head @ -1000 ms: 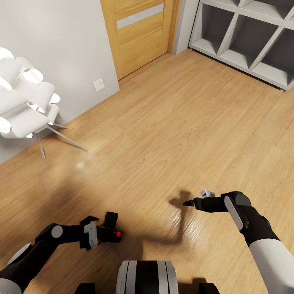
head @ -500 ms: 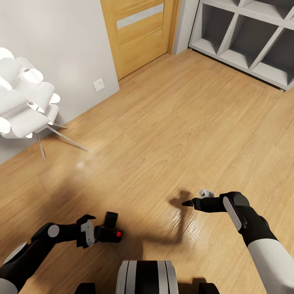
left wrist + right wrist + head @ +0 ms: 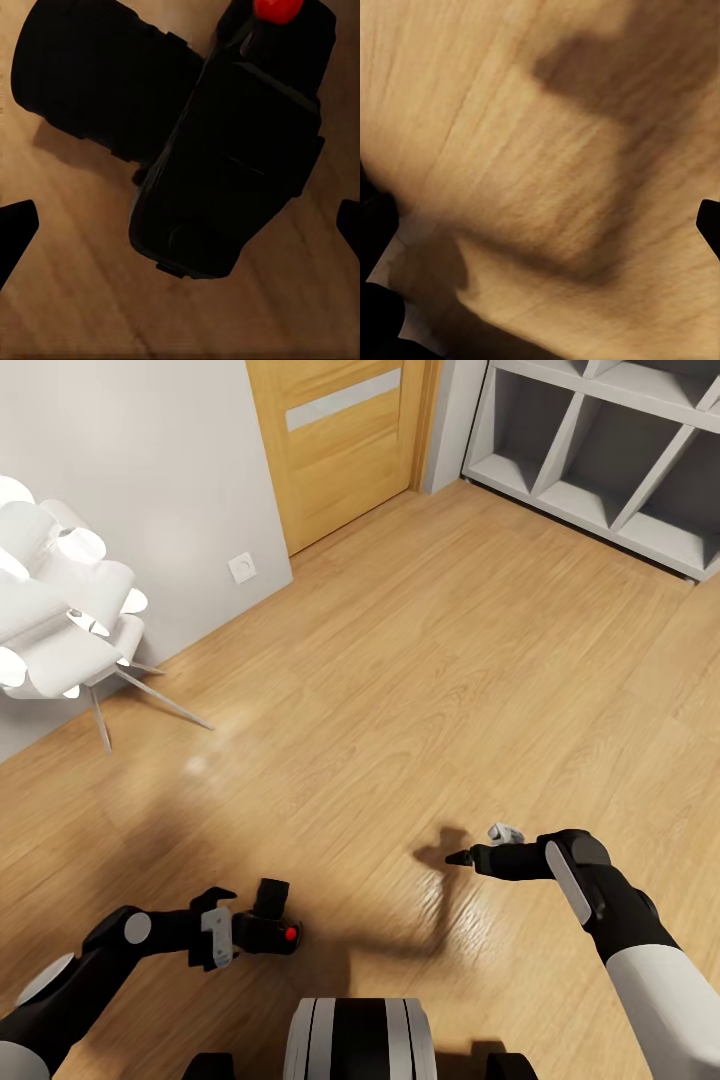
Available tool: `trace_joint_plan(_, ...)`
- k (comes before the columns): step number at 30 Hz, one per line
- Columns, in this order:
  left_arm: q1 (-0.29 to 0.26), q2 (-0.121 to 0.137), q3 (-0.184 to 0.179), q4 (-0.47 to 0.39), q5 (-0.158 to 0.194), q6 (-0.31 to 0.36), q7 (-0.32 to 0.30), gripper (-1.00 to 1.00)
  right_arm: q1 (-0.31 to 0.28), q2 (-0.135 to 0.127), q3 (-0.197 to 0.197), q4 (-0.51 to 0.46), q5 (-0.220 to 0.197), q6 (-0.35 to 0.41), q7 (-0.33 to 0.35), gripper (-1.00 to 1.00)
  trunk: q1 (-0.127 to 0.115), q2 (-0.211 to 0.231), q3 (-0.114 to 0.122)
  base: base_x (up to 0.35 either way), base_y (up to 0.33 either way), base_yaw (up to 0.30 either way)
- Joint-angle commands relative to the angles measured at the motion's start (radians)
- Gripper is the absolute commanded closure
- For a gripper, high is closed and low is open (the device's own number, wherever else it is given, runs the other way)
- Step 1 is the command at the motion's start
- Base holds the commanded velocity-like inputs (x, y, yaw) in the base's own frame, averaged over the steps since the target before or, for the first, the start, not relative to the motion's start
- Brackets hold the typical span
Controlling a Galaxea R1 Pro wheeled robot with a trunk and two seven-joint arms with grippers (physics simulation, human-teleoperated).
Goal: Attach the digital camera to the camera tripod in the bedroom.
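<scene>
The digital camera (image 3: 272, 920) is small and black with a red button and lies on the wood floor just ahead of my base. My left gripper (image 3: 232, 932) is low beside it and open, fingers spread on either side. In the left wrist view the camera (image 3: 225, 172) sits in the middle. The two fingertips (image 3: 15, 232) stand wide apart at the picture's edges, with bare floor between them and the camera. My right gripper (image 3: 478, 843) hovers open and empty over the floor to the right, with only planks ahead of it (image 3: 540, 217). The camera tripod is out of view.
A white lobed lamp (image 3: 55, 620) on thin metal legs stands by the grey wall at the left. A wooden door (image 3: 340, 440) is at the back, and a grey cubby shelf (image 3: 610, 450) stands at the back right. Open plank floor (image 3: 420, 660) lies between them.
My left gripper eased back a little from the camera, then forward again. The camera stayed where it lay. My right gripper drifted slightly left.
</scene>
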Motion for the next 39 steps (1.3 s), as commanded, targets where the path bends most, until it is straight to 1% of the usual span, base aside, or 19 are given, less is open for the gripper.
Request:
trace_joint_plan(1, 0.000, -0.001, -0.001, -0.002, -0.014, -0.006, 0.000, -1.00, 0.000, -0.001, 0.002, -0.001, -0.001, 0.004, 0.001, -1.00, 0.000, 0.000, -0.001, 0.000, 0.000, 0.000)
trace_joint_plan(8, 0.000, -0.012, 0.003, -0.018, -0.053, -0.005, -0.001, -1.00, 0.000, -0.001, 0.002, -0.001, -0.001, 0.004, 0.001, -1.00, 0.000, 0.000, -0.001, 0.000, 0.000, 0.000)
trace_joint_plan(18, 0.000, -0.015, 0.004, -0.046, -0.108, -0.004, -0.007, -1.00, 0.000, -0.001, 0.002, -0.001, -0.001, 0.004, 0.001, -1.00, 0.000, 0.000, -0.001, 0.000, 0.000, 0.000)
trace_joint_plan(19, 0.000, -0.014, 0.004, -0.046, -0.312, -0.004, -0.008, -1.00, 0.000, 0.000, 0.002, -0.001, -0.001, 0.004, 0.001, -1.00, 0.000, 0.000, -0.001, 0.000, 0.000, 0.000)
trace_joint_plan(39, 0.000, -0.016, 0.004, -0.040, -0.315, -0.003, -0.002, -1.00, 0.000, -0.001, 0.003, 0.002, -0.001, 0.004, 0.002, -1.00, 0.000, 0.000, -0.001, 0.000, 0.000, 0.000)
